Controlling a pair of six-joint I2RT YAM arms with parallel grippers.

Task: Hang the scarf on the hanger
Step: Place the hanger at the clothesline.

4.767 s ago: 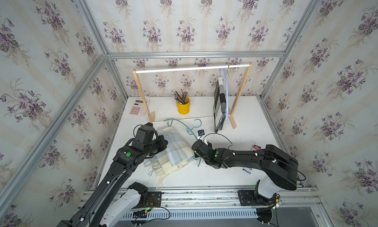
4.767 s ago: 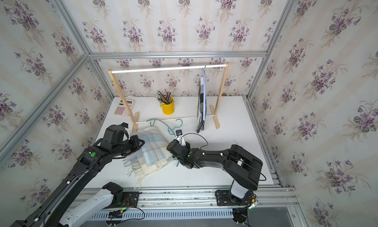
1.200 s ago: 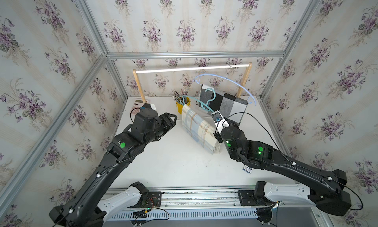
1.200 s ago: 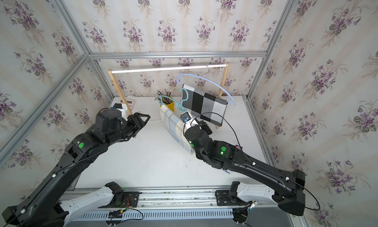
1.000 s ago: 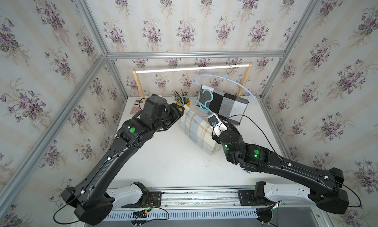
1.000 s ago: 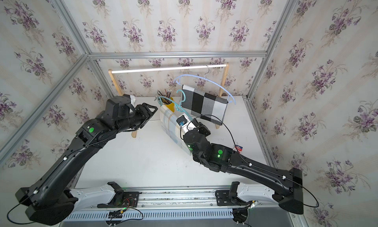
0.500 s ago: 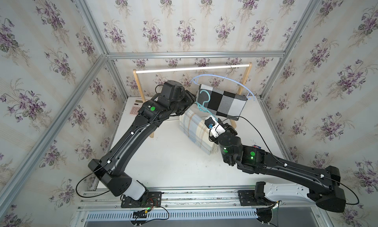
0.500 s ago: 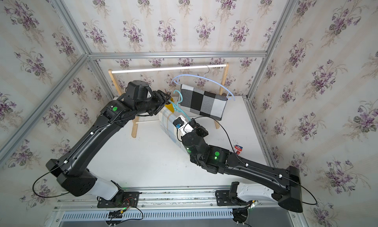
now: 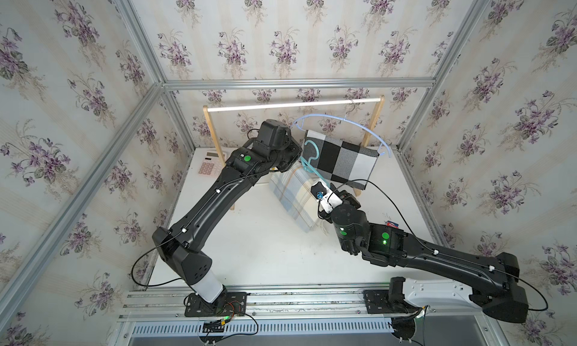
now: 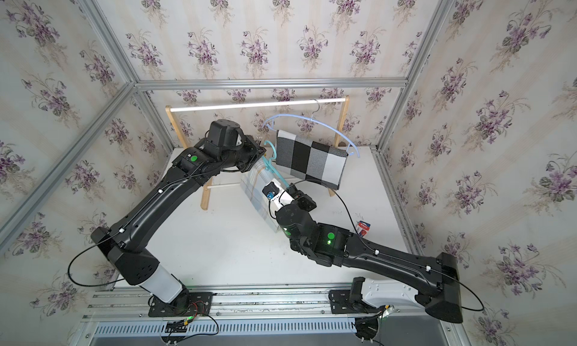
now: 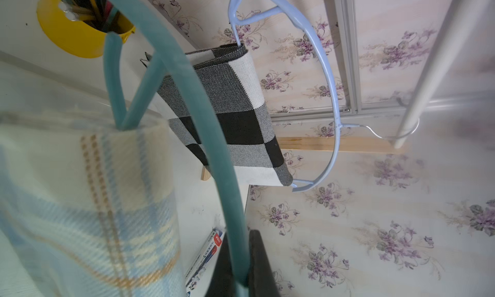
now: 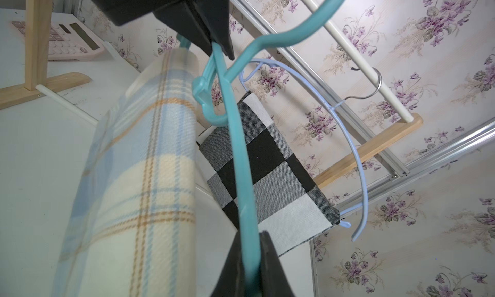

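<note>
Teal flocked clothes hanger (image 12: 238, 148), carrying the folded blue-and-cream plaid scarf (image 12: 139, 161) over its bar, hangs below the white rack rail (image 12: 356, 65), clamped tight by both the left gripper (image 11: 239, 244) and right gripper (image 12: 250, 244); uneven pulls could tilt it and slide the scarf off.

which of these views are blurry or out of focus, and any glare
Left wrist view: the plaid scarf near the lens is soft, the checked scarf behind crisp, the white rail smeared. Right wrist view: the plaid scarf's near end blurs, the teal hanger fairly sharp. Both top views: sharp throughout, rail glaring white.
</note>
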